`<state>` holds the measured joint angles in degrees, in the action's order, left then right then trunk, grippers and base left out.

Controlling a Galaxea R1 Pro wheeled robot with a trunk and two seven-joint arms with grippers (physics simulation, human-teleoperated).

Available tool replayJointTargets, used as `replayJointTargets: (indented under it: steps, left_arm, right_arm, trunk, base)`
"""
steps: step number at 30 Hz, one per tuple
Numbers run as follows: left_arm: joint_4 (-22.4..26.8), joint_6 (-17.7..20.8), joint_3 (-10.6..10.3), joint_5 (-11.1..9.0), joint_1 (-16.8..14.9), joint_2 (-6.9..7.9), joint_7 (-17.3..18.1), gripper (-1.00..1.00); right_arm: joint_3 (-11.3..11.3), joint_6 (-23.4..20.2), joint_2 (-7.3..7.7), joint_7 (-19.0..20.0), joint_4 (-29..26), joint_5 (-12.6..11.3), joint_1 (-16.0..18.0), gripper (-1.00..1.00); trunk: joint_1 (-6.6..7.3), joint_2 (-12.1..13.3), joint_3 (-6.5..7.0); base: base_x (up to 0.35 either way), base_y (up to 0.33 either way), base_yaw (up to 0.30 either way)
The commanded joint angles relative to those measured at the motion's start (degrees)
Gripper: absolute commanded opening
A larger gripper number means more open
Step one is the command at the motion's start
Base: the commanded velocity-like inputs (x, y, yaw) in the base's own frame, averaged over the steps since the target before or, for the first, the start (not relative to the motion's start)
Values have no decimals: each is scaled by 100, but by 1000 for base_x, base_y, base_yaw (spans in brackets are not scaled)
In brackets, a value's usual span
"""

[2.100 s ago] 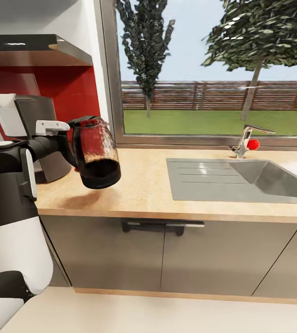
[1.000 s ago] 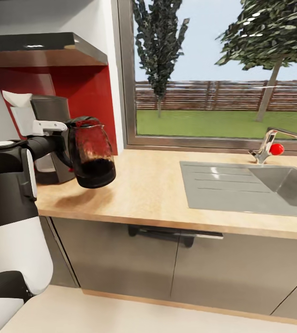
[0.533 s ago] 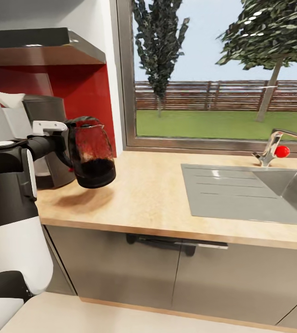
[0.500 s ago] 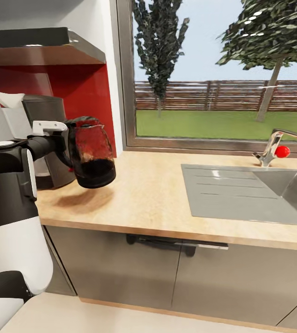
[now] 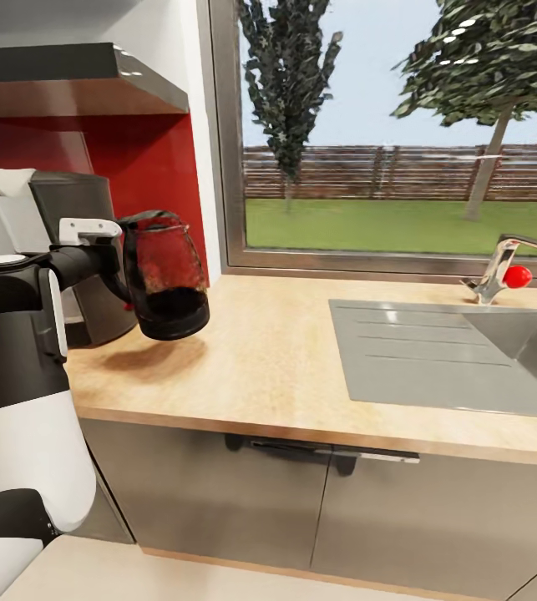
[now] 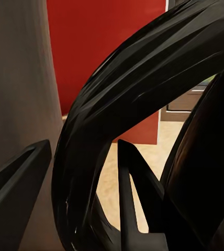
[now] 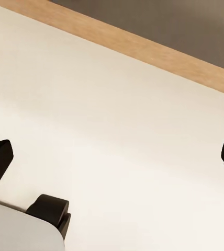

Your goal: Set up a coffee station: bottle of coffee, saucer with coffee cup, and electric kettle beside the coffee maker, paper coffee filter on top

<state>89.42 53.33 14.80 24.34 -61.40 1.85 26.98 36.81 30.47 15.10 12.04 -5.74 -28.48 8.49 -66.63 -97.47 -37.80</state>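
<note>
My left gripper (image 5: 120,265) is shut on the black handle of the electric kettle (image 5: 166,275), a clear glass body with a black base. The kettle hangs tilted a little above the countertop (image 5: 276,359), casting a shadow on it. Just behind it at the left stands the coffee maker (image 5: 76,213), with the white paper coffee filter (image 5: 9,196) on its top. In the left wrist view the handle (image 6: 117,104) runs between the dark fingers (image 6: 18,183). My right gripper (image 7: 112,157) is open over the pale floor, with nothing between its fingertips.
A steel sink (image 5: 468,351) with drainboard is set into the worktop at the right, a tap (image 5: 502,267) with a red knob behind it. A range hood (image 5: 68,79) overhangs the coffee maker. Grey cabinet fronts (image 5: 218,492) run below, and a window is behind.
The whole head view has shifted as the camera moved. The kettle stays held in my left gripper at the same height beside the coffee maker.
</note>
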Motion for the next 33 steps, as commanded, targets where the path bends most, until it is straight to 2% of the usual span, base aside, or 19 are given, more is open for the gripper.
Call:
replayJointTargets:
  steps: [1, 18, 24, 33]
  left_arm:
    - [6, 17, 5, 49, -5, 0, 61, -100]
    - [-3, 23, -2, 87, -5, 0, 61, -100]
    - [-3, 29, -3, 114, -4, 0, 61, -100]
    - [-3, 29, -3, 115, -8, 0, 61, -100]
  right_arm:
    - [19, 12, 2, 44, 3, -61, 3, 100]
    - [19, 12, 2, 48, 3, -62, 3, 100]
    - [19, 12, 2, 51, 3, -61, 3, 100]
    - [19, 12, 2, 53, 3, -61, 3, 100]
  trunk:
    - [1, -3, -6]
    - [1, -3, -77]
    - [-131, -244, -197]
    - [-241, -444, -287]
  base:
    - [2, 0, 0]
    - [0, 0, 0]
    - [0, 0, 0]
    - [0, 0, 0]
